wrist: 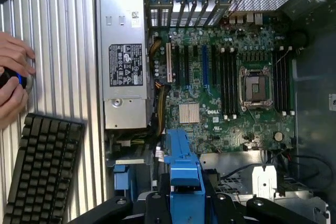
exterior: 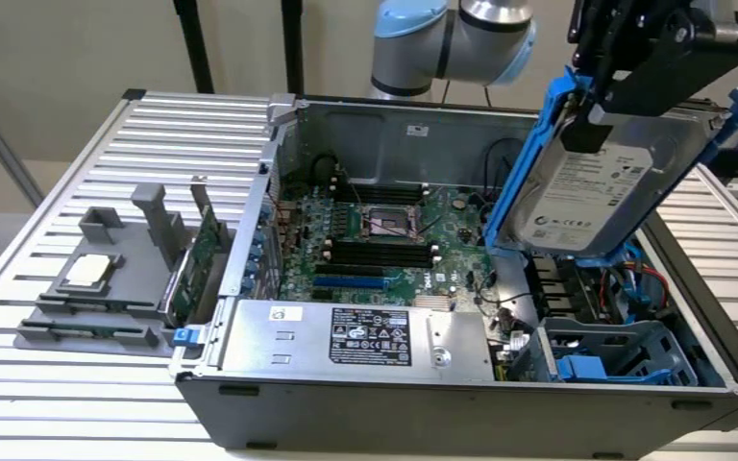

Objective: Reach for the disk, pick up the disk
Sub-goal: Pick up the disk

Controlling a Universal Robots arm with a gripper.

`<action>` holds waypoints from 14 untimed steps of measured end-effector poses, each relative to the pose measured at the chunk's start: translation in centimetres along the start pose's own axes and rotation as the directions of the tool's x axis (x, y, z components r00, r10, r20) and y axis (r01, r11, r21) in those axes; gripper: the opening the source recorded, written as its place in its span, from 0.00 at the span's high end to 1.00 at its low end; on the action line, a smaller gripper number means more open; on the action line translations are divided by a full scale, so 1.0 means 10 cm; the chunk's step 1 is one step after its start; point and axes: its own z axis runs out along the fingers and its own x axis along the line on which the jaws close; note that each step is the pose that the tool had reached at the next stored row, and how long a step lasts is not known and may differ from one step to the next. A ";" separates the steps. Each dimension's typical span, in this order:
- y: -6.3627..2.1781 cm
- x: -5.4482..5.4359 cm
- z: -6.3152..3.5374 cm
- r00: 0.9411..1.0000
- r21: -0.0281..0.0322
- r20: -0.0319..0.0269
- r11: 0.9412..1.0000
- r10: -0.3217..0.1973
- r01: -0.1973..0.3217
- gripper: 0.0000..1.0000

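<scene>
Hanging tilted above the open computer case point(exterior: 254, 240), the disk point(exterior: 594, 187) in its blue carrier point(exterior: 532, 154) is clear of the drive bay point(exterior: 613, 351) below. Gripper point(exterior: 600, 115) clamped on the disk's upper end, label facing the exterior view. Motherboard point(wrist: 236, 72) and silver power supply point(exterior: 356, 336) lie exposed inside. Keyboard point(wrist: 39, 169) and a person's hands point(wrist: 13, 82) rest on the slatted table point(wrist: 52, 35).

My arm point(exterior: 453, 38) has pale blue caps over silver-grey round joints. My gripper point(exterior: 657, 53) is matt black and blocky.
</scene>
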 end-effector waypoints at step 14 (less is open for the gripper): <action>-0.424 0.26 0.000 1.000 0.002 0.000 1.000 -0.001 0.001 0.67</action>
